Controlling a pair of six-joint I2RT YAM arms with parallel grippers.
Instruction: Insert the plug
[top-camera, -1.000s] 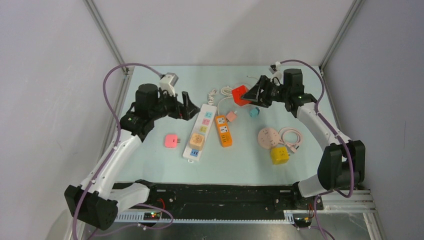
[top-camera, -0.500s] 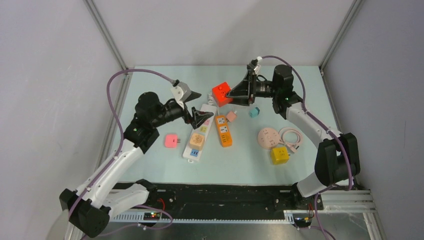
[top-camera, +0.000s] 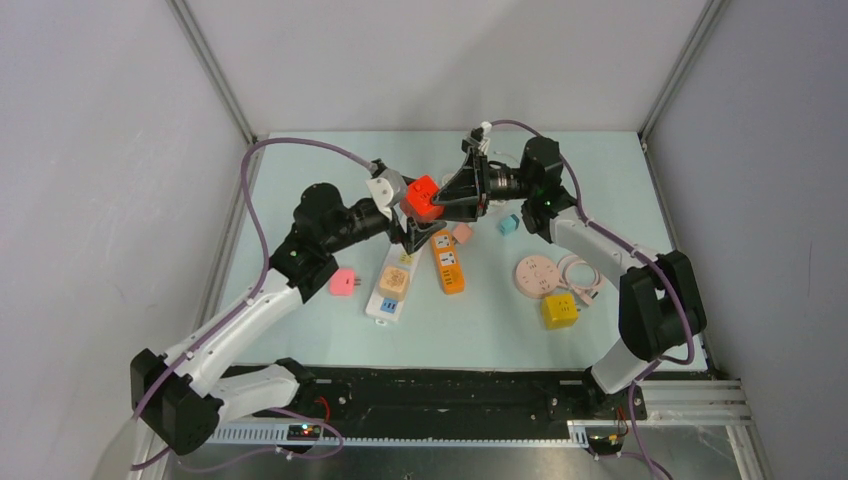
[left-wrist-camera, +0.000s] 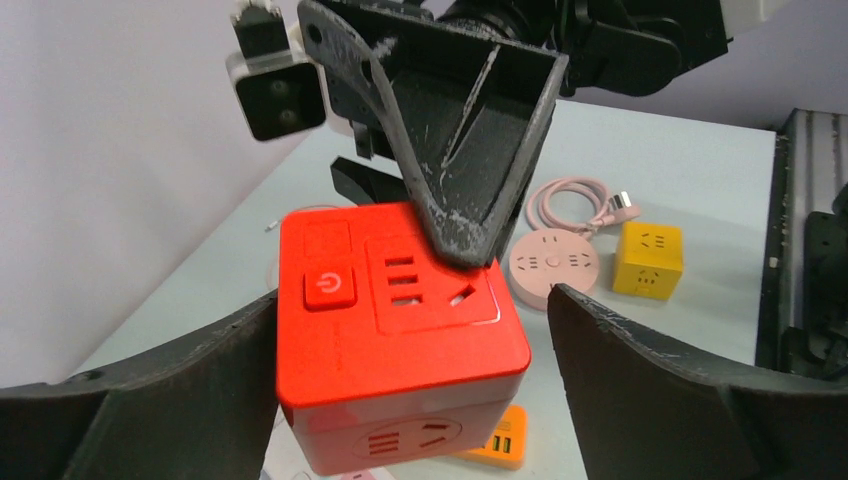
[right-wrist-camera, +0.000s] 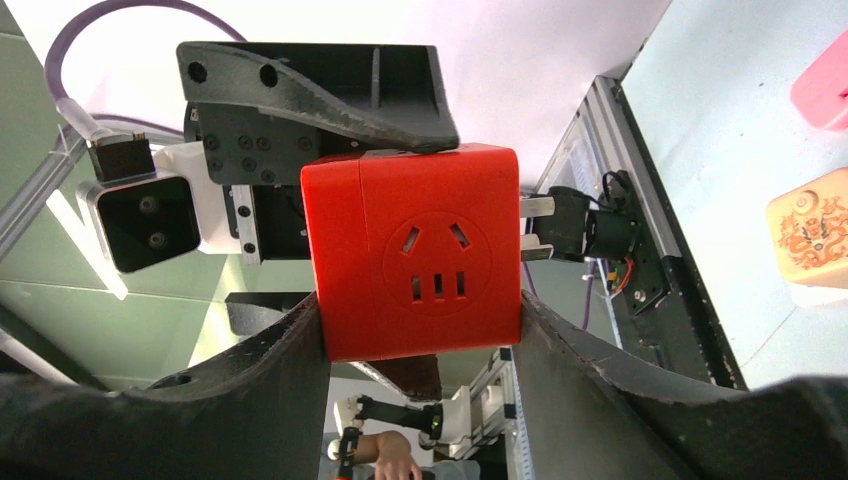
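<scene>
A: Looking for the red socket cube (top-camera: 421, 196). Lying on the table (top-camera: 620, 180)?

B: No. Hanging in the air, just above the far end of the white power strip (top-camera: 403, 258). Being clamped by the right hand (right-wrist-camera: 420, 330), with both fingers pressing flat on two opposite sides.

A: And the left hand (left-wrist-camera: 405, 320), gripping too?

B: Not gripping. Standing wide open above that same far end of the strip, straddling the cube. Showing a small gap between the cube and one finger (left-wrist-camera: 680, 400) in the left wrist view. Seeming to rest a finger on another face in the right wrist view.

A: Showing which faces?

B: Turning the power-button face and a socket face toward the left wrist camera, and another socket face toward the right wrist camera.

A: Noticing anything else around the strip?

B: Noticing an orange strip (top-camera: 447, 262) just beside it on the right arm's side, and a pink adapter (top-camera: 343, 282) near it on the left arm's side. Spotting a round pink socket (top-camera: 537, 272) and a yellow cube (top-camera: 559, 310) well apart from it, past the orange strip. Also seeing a peach block (top-camera: 393, 283) sitting on the strip's near half.
</scene>
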